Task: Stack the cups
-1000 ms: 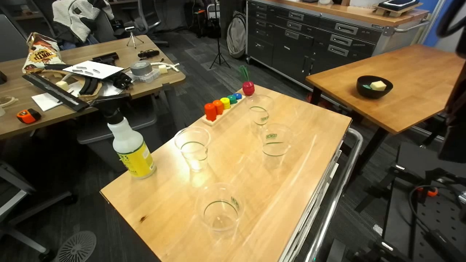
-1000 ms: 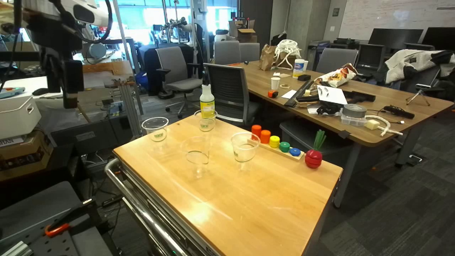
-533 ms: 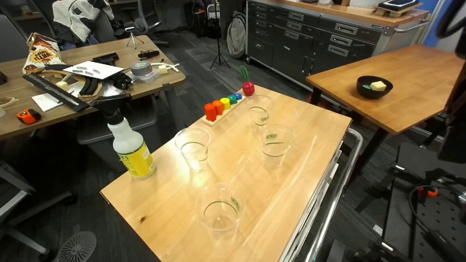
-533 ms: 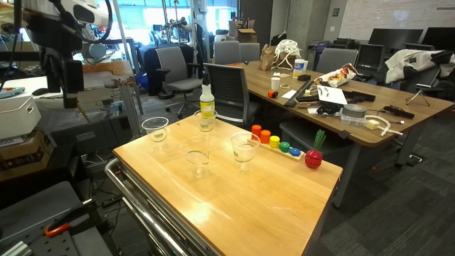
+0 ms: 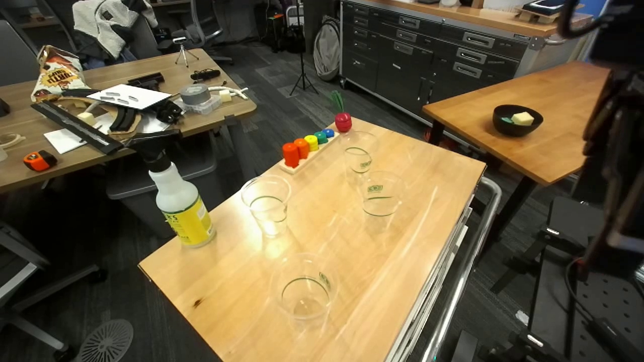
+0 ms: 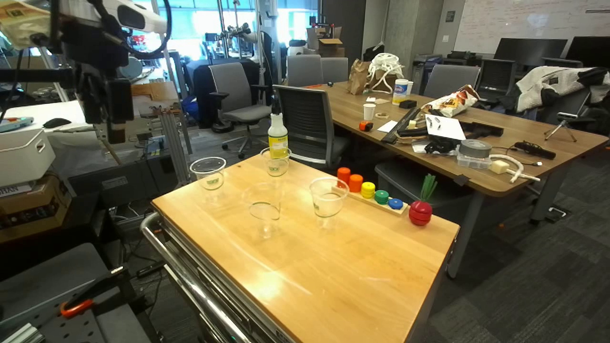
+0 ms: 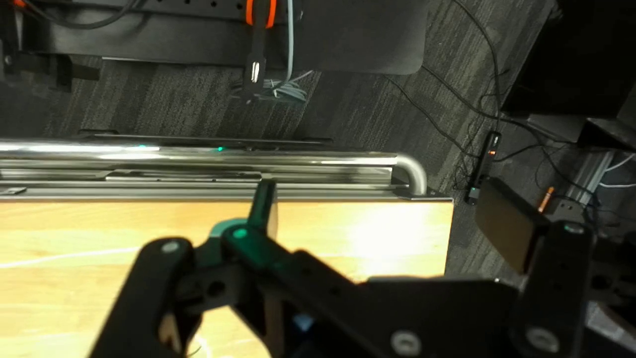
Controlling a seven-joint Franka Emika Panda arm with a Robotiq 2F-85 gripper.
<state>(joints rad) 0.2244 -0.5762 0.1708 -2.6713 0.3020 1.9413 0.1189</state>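
Arm (image 6: pixel 148 20) hangs raised, well apart from the cups (image 6: pixel 328 202), claw (image 7: pixel 386 211) pointing down, jaws spread wide.

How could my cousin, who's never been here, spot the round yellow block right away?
Go to the wooden table with four clear cups on it. Near one edge lies a narrow board. The yellow block stands midway along it, between the orange block and the green block, and it's the only yellow one there.
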